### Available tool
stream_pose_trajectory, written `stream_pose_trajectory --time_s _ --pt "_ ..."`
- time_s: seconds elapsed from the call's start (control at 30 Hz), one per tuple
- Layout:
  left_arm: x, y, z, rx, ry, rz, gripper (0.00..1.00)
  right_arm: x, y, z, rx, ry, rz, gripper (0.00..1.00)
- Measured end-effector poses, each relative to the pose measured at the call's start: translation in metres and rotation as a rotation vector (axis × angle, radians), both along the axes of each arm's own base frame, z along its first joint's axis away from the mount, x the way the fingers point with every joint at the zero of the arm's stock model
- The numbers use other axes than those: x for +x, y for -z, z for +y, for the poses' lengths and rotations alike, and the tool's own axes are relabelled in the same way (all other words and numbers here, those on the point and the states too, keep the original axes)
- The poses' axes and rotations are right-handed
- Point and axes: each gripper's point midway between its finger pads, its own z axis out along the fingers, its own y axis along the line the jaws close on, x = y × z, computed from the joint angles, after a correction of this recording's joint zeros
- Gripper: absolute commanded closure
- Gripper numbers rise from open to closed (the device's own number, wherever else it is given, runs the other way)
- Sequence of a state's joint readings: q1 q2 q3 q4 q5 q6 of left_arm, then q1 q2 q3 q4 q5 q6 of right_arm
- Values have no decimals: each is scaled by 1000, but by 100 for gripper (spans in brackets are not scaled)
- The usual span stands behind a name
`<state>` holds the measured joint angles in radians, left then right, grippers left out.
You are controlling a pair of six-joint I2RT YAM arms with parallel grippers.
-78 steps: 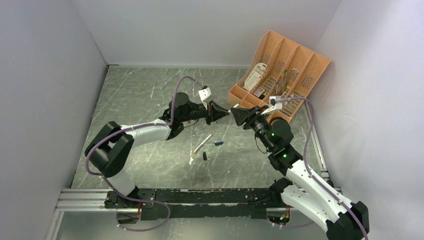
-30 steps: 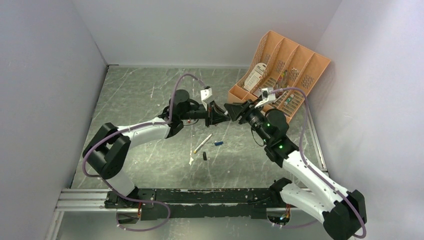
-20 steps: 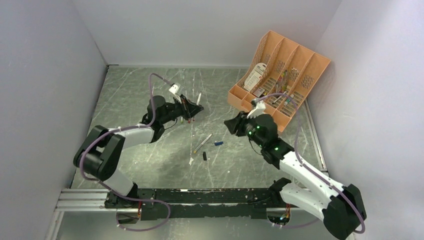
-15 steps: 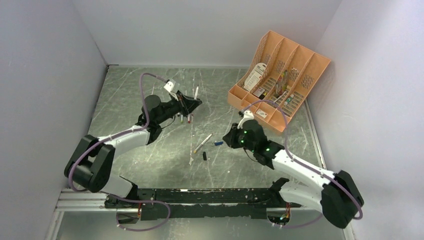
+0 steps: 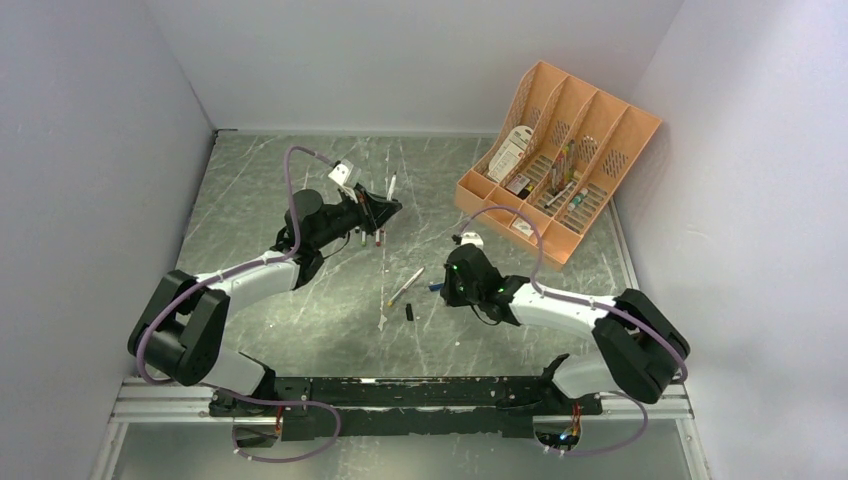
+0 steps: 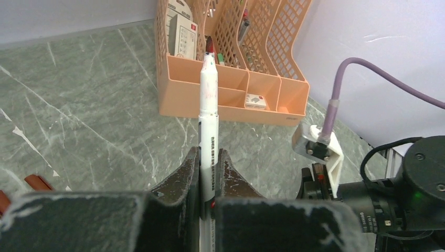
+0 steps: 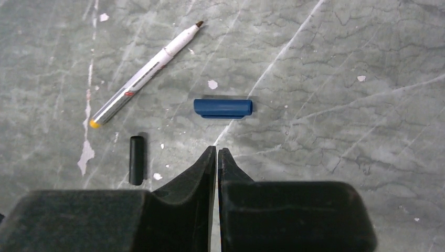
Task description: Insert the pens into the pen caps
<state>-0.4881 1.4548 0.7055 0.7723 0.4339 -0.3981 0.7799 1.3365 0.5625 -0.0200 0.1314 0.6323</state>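
Because the right hand [image 7: 217, 152] hangs over the worktop [image 7: 341, 79] with jaws pinched together on nothing, it should, I judge, spread them and come down astride the narrow width of the blue cap [image 7: 223, 107], which lies loose at its twelve o'clock, long axis nine to three, mouth end not discernible. Farther out, the black cap [image 7: 136, 160] at nine lies twelve-to-six, and the loose pen [image 7: 144, 73] at half past ten points its dark tip toward half past one. The left hand [image 6: 209, 155] clamps a second pen [image 6: 208, 100] by its barrel, red tip aimed at twelve toward the orange tray [image 6: 231, 84].
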Motion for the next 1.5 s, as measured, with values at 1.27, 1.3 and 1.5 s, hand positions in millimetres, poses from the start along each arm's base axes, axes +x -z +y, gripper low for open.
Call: stream_pose_trajectory --time_s 1.27,1.3,1.5 --pt "-2 7 -1 21 15 7 93 48 13 2 -65 22 -39 92" --pt "-2 7 -1 21 16 7 93 43 18 -2 -73 21 -25 92" --pt "-2 7 -2 21 20 8 93 29 24 -3 -60 16 -14 92"
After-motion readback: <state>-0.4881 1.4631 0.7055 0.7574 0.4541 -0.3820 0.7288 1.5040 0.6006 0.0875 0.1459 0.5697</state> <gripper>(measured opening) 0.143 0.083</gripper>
